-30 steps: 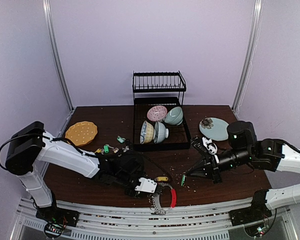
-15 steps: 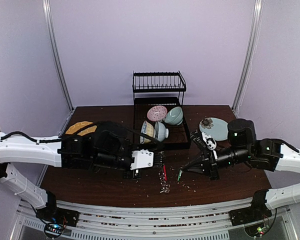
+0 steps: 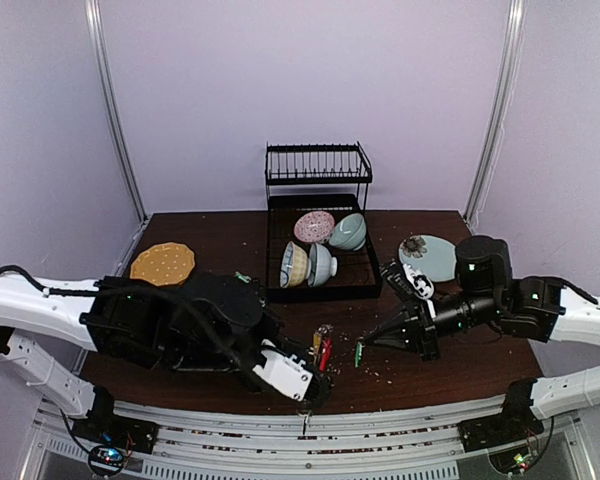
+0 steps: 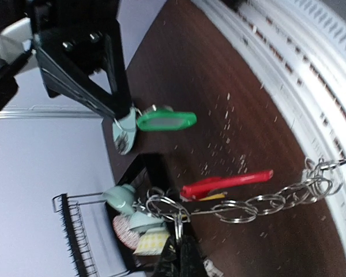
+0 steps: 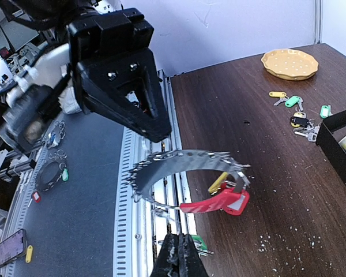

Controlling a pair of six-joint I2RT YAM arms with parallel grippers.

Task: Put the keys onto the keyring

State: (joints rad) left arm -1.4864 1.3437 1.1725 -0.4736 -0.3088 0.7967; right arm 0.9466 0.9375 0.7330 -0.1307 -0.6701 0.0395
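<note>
Left gripper (image 4: 181, 253), clamped on the keyring (image 5: 187, 157) raised above the surface (image 3: 230, 240) near its front edge, should present one split ring (image 4: 237, 205) face-on and steady, so the right gripper (image 5: 179, 255), pinched shut on the green-tagged key (image 4: 165, 120) just beside it, can thread it on.

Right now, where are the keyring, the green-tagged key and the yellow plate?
keyring (image 5: 206, 206): right wrist view, on its red sleeve.
green-tagged key (image 4: 166, 120): left wrist view, on the green tag.
yellow plate (image 3: 163, 264): top external view, on its bare middle.
</note>
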